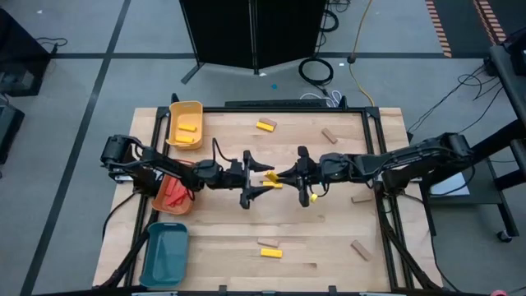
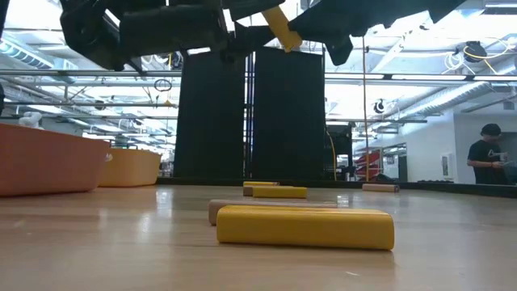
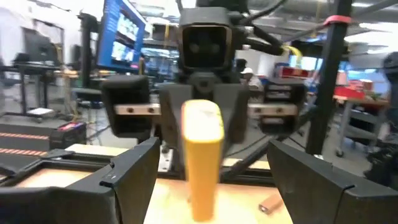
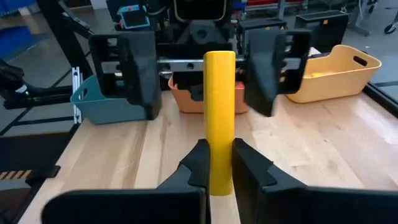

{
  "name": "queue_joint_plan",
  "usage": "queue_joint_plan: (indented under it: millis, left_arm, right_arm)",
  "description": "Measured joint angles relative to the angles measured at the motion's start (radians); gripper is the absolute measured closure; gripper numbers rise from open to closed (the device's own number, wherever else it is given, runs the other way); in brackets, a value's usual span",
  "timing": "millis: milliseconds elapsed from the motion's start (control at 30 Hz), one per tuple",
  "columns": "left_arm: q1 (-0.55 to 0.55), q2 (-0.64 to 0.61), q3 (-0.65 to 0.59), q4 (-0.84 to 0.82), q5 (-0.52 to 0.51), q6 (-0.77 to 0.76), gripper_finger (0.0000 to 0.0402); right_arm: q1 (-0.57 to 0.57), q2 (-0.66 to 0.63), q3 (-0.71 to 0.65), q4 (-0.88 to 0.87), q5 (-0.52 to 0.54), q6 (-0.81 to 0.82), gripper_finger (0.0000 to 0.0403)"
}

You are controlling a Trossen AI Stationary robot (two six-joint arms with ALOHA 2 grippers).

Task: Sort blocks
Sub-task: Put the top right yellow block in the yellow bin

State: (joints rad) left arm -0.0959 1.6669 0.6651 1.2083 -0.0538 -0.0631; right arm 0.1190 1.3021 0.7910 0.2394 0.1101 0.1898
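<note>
My two grippers meet nose to nose above the middle of the table. The right gripper (image 1: 283, 175) (image 4: 217, 152) is shut on a yellow block (image 1: 270, 177) (image 4: 219, 93), held well above the table in the low view (image 2: 281, 28). The left gripper (image 1: 246, 179) (image 3: 211, 149) is open wide, its fingers standing on either side of the block's free end (image 3: 202, 134) without touching it. Other yellow and tan blocks lie flat on the table, among them a yellow one (image 1: 265, 125), a tan one (image 1: 329, 135) and a yellow one (image 1: 271, 252). My right gripper pinches the yellow block between its two fingers (image 4: 198, 163) at the end nearest its wrist (image 4: 219, 168). The fingers come level from the table's right side and lie across the block. The block is lifted clear and sticks out past the fingertips toward the left gripper.
Along the table's left edge stand a yellow tray (image 1: 185, 111) with yellow blocks, an orange tray (image 1: 168, 205) with red blocks under the left arm, and a teal tray (image 1: 164, 255). Tan blocks lie at the right (image 1: 360, 249). A person stands far off (image 2: 487, 158).
</note>
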Motion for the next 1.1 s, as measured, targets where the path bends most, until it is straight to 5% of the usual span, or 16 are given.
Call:
queue_joint_plan:
  millis: [333, 733, 900, 1100]
  left_arm:
    - [0.000, 0.000, 0.000, 0.007, -0.004, 0.001, 0.0136]
    - [0.000, 0.000, 0.000, 0.014, -0.005, 0.042, 0.0368]
    - [0.000, 0.000, 0.000, 0.013, -0.003, 0.047, 0.0367]
    - [0.004, 0.000, 0.000, 0.008, -0.008, 0.053, 0.0362]
  right_arm:
    - [0.014, 0.039, 0.000, 0.096, 0.000, -0.010, 0.0380]
    - [0.013, 0.039, -0.002, 0.089, 0.003, -0.028, 0.0377]
    - [0.013, 0.036, -0.002, 0.086, -0.002, -0.081, 0.0341]
    - [-0.010, -0.019, -0.002, 0.022, -0.012, -0.124, 0.0251]
